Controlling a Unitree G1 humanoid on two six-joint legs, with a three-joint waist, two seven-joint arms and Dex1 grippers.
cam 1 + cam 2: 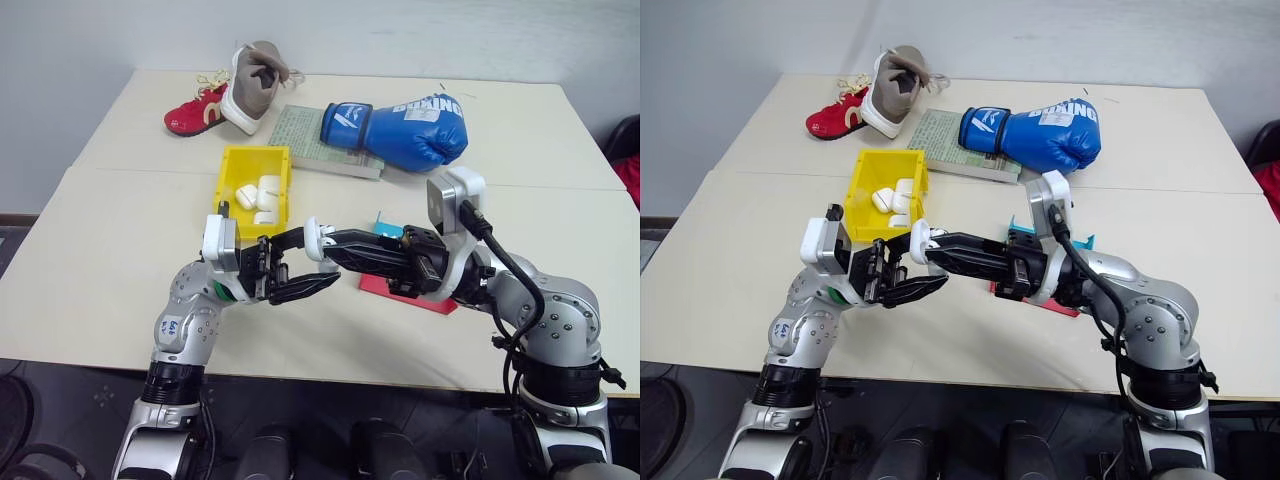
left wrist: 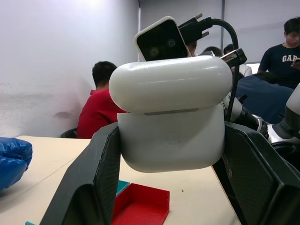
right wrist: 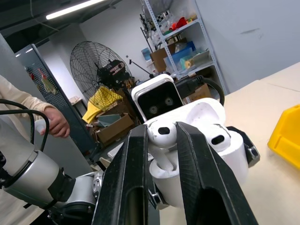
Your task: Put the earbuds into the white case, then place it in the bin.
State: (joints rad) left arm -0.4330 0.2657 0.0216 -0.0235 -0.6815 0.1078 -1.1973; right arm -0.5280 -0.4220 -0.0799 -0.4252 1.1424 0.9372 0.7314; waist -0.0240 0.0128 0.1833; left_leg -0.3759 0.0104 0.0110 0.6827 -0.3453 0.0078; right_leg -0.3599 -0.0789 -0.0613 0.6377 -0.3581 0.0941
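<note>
Left hand [image 2: 164,187] clamps the white case [image 2: 171,119] between both fingers, lid flipped open, held above the near tabletop [image 1: 100,260]. Right hand [image 3: 161,154] pinches one of the earbuds [image 3: 161,135] right at the open case mouth — a second earbud [image 3: 218,136] already sits in its slot. Yellow bin [image 1: 231,170] sits just beyond the hands, with several more white cases [image 1: 262,198] inside. Red-and-teal tray [image 1: 400,290] lies under the right forearm. Far side — blue boxing glove [image 1: 400,130], book [image 1: 305,140], shoes [image 1: 225,95].
</note>
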